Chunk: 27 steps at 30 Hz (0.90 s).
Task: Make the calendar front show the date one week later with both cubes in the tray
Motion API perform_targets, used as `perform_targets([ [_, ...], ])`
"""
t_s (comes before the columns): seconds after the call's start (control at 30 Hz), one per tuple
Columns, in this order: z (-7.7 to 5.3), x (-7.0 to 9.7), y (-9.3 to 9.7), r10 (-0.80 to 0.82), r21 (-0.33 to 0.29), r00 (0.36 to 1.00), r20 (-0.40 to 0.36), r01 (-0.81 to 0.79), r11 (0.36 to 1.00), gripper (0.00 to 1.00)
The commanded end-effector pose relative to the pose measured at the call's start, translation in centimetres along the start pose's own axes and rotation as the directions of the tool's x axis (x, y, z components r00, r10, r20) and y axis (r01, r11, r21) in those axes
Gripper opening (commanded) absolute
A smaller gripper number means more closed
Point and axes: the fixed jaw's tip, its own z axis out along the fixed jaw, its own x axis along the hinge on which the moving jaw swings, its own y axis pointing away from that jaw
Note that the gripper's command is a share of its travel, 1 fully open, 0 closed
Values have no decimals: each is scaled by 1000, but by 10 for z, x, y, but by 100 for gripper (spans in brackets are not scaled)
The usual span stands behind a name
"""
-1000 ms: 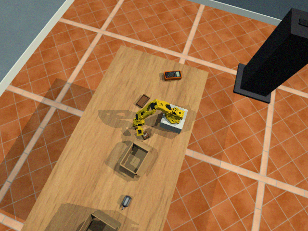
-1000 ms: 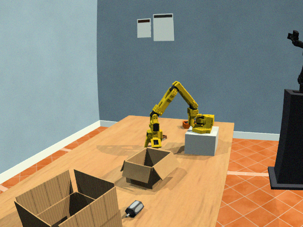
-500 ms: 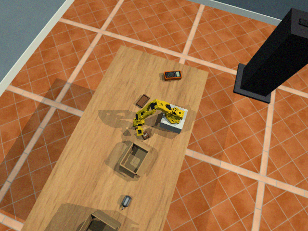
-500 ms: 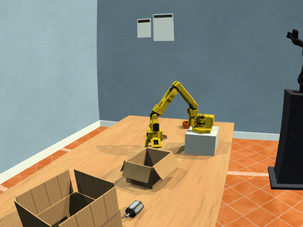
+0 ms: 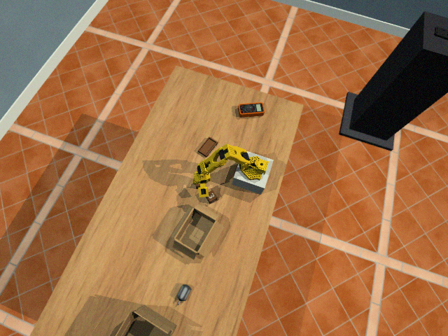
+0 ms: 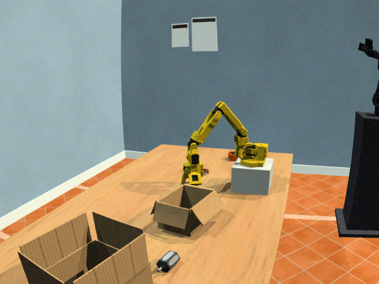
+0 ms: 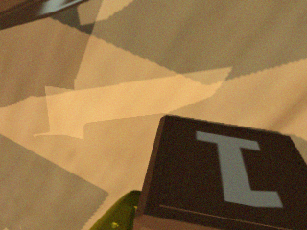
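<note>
My gripper point(image 5: 204, 191) points down at the table, between the grey robot base and the small open cardboard box. It is shut on a dark brown calendar cube point(image 7: 225, 177) whose visible face carries a pale digit 1, seen upside down in the wrist view. The other cube shows small beside the fingers in the overhead view point(image 5: 211, 196). A yellow fingertip point(image 7: 117, 216) shows at the cube's lower left. A brown tray point(image 5: 207, 146) lies on the table behind the arm; the second cube's edge shows at the top left of the wrist view point(image 7: 29, 7). The second cube is on the table beside the gripper.
An open cardboard box point(image 5: 195, 229) stands just in front of the gripper. A larger open box point(image 6: 88, 257) is at the near table end, with a small grey cylinder point(image 6: 168, 260) beside it. An orange multimeter point(image 5: 250, 108) lies at the far end. The arm sits on a grey block point(image 6: 251, 177).
</note>
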Motion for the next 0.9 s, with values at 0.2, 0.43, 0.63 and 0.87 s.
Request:
perform_targets([
  [0.2, -1, 2, 1, -3, -15, 1000, 0, 3, 1000, 0],
  [0.43, -18, 1, 0, -3, -15, 1000, 0, 3, 1000, 0],
  [0.63, -30, 1, 0, -3, -15, 1000, 0, 3, 1000, 0],
  [0.87, -46, 1, 1, -3, -15, 1000, 0, 3, 1000, 0],
])
